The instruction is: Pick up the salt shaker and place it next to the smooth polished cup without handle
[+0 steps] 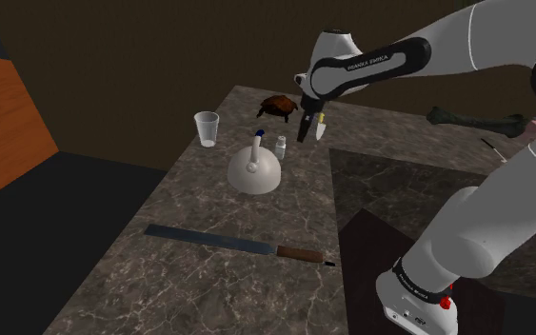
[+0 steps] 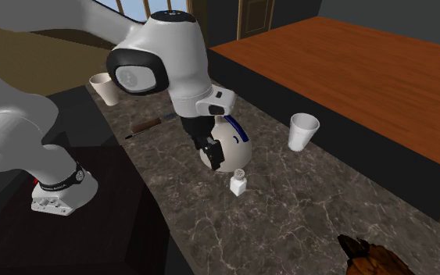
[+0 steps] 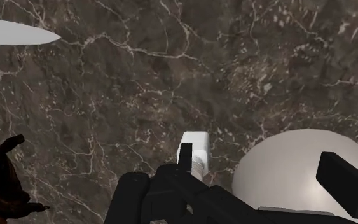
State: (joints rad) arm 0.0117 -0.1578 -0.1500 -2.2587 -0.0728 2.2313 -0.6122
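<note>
The salt shaker (image 1: 281,145) is a small white bottle with a holed cap, standing on the dark marble counter beside a white domed kettle (image 1: 254,169). The shaker (image 2: 239,183) is also in the second exterior view and in the wrist view (image 3: 195,151), where the hand partly covers its lower end. My black gripper (image 1: 308,127) hangs open above the counter, just to the shoulder view's right of the shaker and higher, holding nothing. In the wrist view the gripper (image 3: 238,191) has its fingers wide apart. A plain white handleless cup (image 1: 207,128) stands beyond the kettle to the shoulder view's left.
A brown turtle-like figure (image 1: 277,107) sits at the counter's far end. A long knife (image 1: 237,244) with a brown handle lies across the near part of the counter. A second, beige cup (image 2: 105,88) stands behind the arm. The stand (image 1: 418,295) is at lower right.
</note>
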